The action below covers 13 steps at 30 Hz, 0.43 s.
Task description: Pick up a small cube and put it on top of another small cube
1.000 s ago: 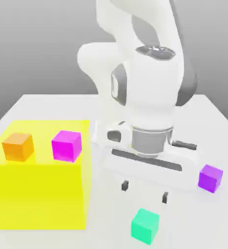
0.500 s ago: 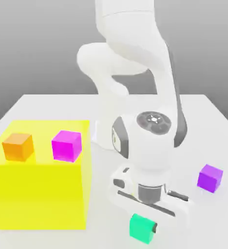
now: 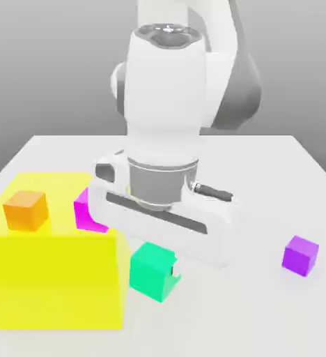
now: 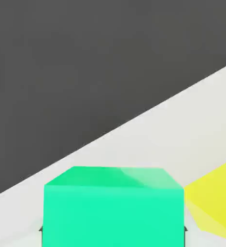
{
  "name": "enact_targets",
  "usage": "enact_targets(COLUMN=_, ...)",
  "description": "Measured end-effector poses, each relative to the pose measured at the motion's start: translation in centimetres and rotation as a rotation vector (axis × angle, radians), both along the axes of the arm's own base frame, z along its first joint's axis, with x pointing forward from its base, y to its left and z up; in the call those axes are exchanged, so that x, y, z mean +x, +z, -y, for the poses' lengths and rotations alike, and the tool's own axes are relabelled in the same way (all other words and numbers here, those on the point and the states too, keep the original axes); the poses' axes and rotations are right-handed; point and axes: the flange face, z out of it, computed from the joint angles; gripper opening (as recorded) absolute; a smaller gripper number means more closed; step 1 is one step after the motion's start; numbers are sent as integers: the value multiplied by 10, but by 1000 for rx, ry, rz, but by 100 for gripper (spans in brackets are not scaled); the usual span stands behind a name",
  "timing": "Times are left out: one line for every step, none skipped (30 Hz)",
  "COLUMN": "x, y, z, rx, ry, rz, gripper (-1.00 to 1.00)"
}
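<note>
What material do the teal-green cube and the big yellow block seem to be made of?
Teal-green cube, held in the claw: looks like matte plastic, flat uniform colour, no grain.
Big yellow block: maybe translucent plastic, since its far face shows faintly. Both are simulator renders, so uncertain.

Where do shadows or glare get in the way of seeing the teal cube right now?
Exterior view: the small cube is evenly lit, no glare, partly covered by the gripper body, beside the yellow block. Hand view: the cube is sharp, its upper face mostly darker, with a paler patch at the right; the table is bright and shadowless.
</note>
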Motion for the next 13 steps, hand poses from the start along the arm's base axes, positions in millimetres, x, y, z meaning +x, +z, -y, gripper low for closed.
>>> enact_targets(x=-9, y=16, z=25, rx=3, ry=-92, rz=0, gripper=-100)
enact_targets(x=-19, y=32, z=45, rx=9, ry=-180, rz=0, gripper=-100)
enact_targets(x=-31, y=47, z=65, rx=17, ry=-267, rz=1, gripper=-100)
enact_targets(x=-44, y=62, z=85, rx=26, ry=-354, rz=2, gripper=-100)
enact_targets(x=-59, y=75, z=104, rx=38, ry=-441, rz=5, gripper=-100)
enact_targets(x=-72, y=80, z=119, rx=51, ry=-524, rz=6, gripper=-100)
enact_targets(x=-78, y=75, z=127, rx=57, ry=-565, rz=7, gripper=-100)
enact_targets(x=-81, y=64, z=131, rx=61, ry=-585, rz=7, gripper=-100)
enact_targets(x=-83, y=51, z=133, rx=62, ry=-596, rz=8, gripper=-100)
enact_targets(x=-84, y=36, z=133, rx=63, ry=-601, rz=8, gripper=-100)
enact_targets(x=-85, y=28, z=134, rx=63, ry=-603, rz=8, gripper=100)
enact_targets(x=-85, y=28, z=134, rx=63, ry=-603, rz=8, gripper=100)
enact_targets(x=-85, y=28, z=134, rx=63, ry=-603, rz=8, gripper=100)
